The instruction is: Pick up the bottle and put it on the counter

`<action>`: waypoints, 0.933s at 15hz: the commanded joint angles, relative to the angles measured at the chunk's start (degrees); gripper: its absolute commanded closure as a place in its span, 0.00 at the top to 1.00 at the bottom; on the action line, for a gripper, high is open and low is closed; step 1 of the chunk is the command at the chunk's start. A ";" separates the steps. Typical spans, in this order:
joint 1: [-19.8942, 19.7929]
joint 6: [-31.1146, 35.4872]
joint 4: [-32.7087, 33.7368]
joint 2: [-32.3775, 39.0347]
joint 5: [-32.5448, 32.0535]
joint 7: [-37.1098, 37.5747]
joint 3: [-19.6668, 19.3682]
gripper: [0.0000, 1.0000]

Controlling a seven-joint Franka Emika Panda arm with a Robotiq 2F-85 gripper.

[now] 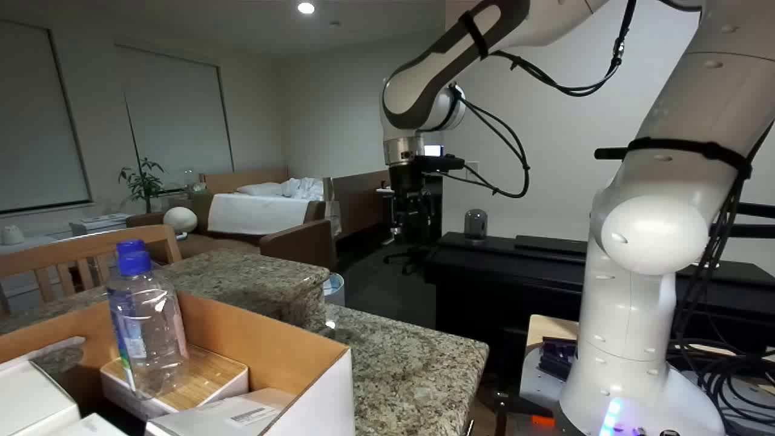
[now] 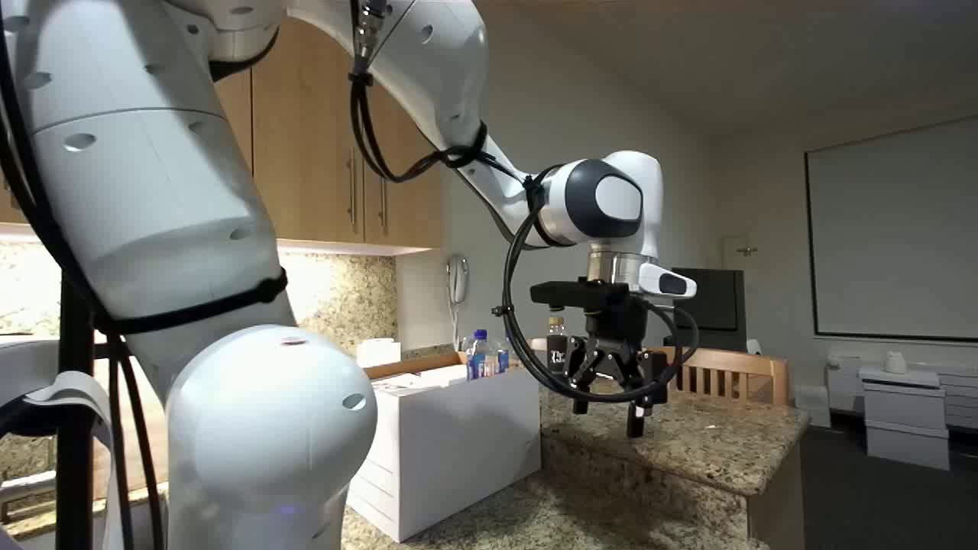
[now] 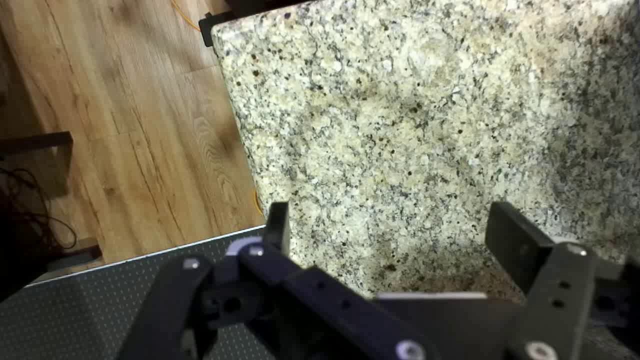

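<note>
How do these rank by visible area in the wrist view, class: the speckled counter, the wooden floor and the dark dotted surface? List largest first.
1. Speckled counter, clearly largest
2. Wooden floor
3. Dark dotted surface, partly hidden behind the gripper

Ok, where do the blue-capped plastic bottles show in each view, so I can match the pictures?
In an exterior view, the blue-capped plastic bottles stand at lower left, inside the cardboard box.
In an exterior view, the bottles are near the middle, slightly low, showing above the white side of the cardboard box.
Wrist view: not in it.
Shared landmark: the speckled granite counter, visible in all three.
</note>
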 commanded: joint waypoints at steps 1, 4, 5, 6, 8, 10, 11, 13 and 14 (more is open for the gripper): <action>-0.85 -0.08 0.06 0.06 0.30 -0.27 0.79 1.00; -0.86 -0.08 0.06 0.06 0.30 -0.27 0.78 1.00; -0.86 -0.08 0.06 0.06 0.30 -0.27 0.78 1.00; -0.86 -0.08 0.06 0.06 0.30 -0.27 0.78 1.00; -0.31 -0.43 2.56 2.02 1.40 1.42 1.41 1.00; 1.29 0.10 3.97 3.39 2.76 1.72 2.93 1.00; 2.23 0.25 4.98 3.96 3.03 2.49 4.47 1.00; 4.03 0.08 7.79 5.58 2.44 4.27 7.61 1.00; 5.30 -0.70 10.18 6.99 2.37 5.20 9.29 1.00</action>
